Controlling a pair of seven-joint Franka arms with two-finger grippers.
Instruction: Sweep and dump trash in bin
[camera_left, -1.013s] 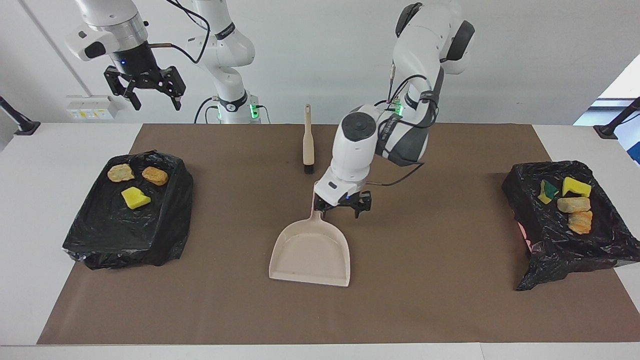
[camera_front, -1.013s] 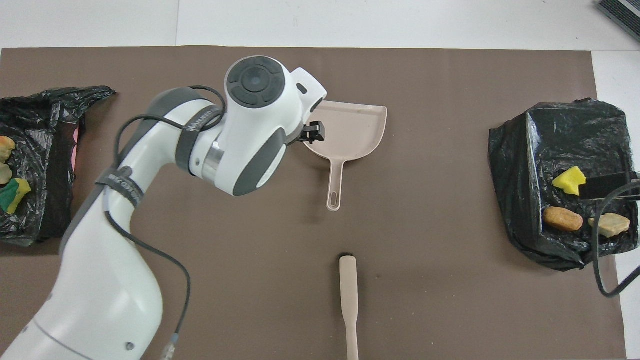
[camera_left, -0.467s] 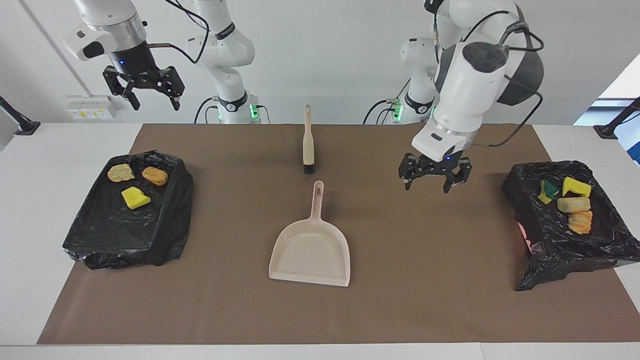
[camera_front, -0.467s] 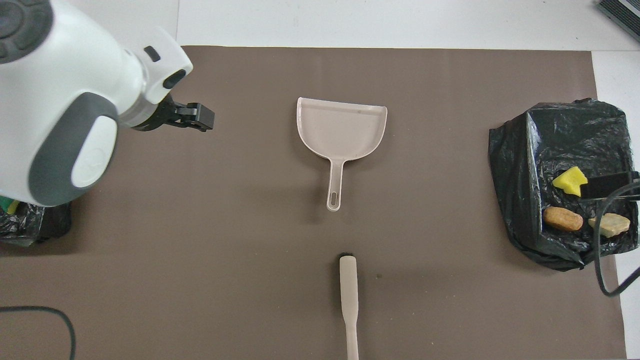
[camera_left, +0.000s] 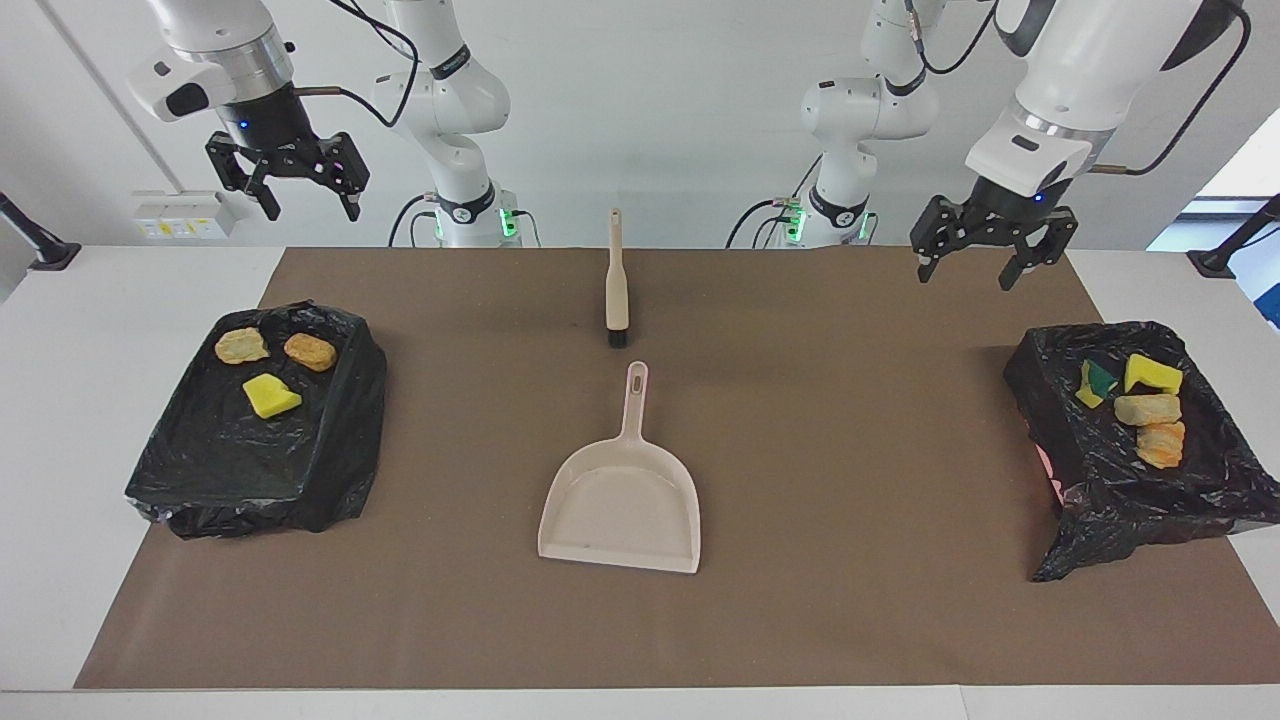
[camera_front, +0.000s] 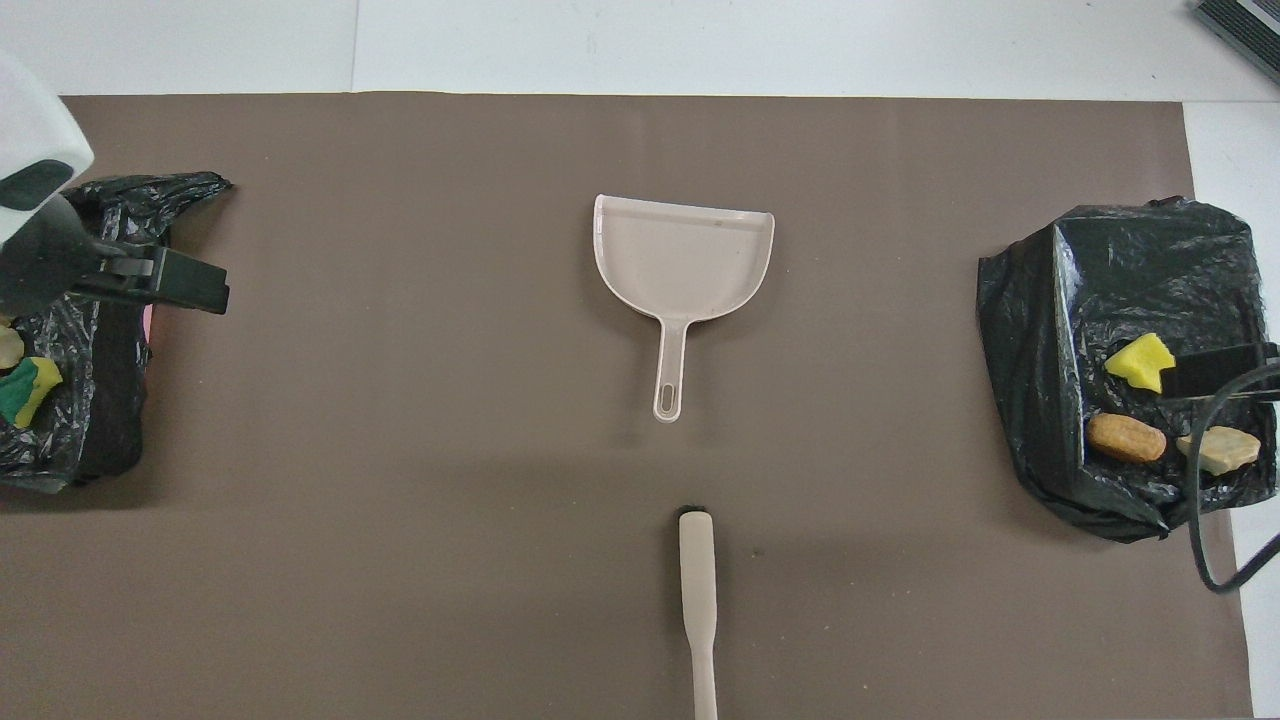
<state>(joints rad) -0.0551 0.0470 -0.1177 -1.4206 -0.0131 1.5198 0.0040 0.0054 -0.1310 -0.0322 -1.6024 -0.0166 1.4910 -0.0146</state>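
1. Start at the right arm's end of the tabletop (camera_left: 60, 400). A black-bag-lined bin (camera_left: 255, 455) sits there holding three bits of trash: two tan-orange crinkled lumps (camera_left: 242, 346) and a yellow sponge piece (camera_left: 270, 396).
2. The right gripper (camera_left: 305, 200) hangs in the air over the bin at that end. Its jaws stand apart with nothing between them.
3. In the middle of the brown mat (camera_left: 850, 500), a beige plastic dustpan (camera_left: 622, 510) lies flat and empty, its handle pointing toward the robots. Neither gripper touches it.
4. A beige hand brush with dark bristles (camera_left: 616, 285) lies on the mat nearer to the robots than the dustpan, in line with its handle, also untouched.
5. You will find no loose trash on the mat; judged from that, the sweeping looks complete.
6. The left gripper (camera_left: 984, 252) is up in the air over the mat's edge by the second bin. Its jaws are apart and empty.
7. At the left arm's end, a second black-bag-lined bin (camera_left: 1130, 470) holds four bits of trash (camera_left: 1145, 410): a green-backed sponge, a yellow sponge, two tan-orange lumps.
8. Judgement: all seven bits are binned and both tools set down. Nothing appears left to do.
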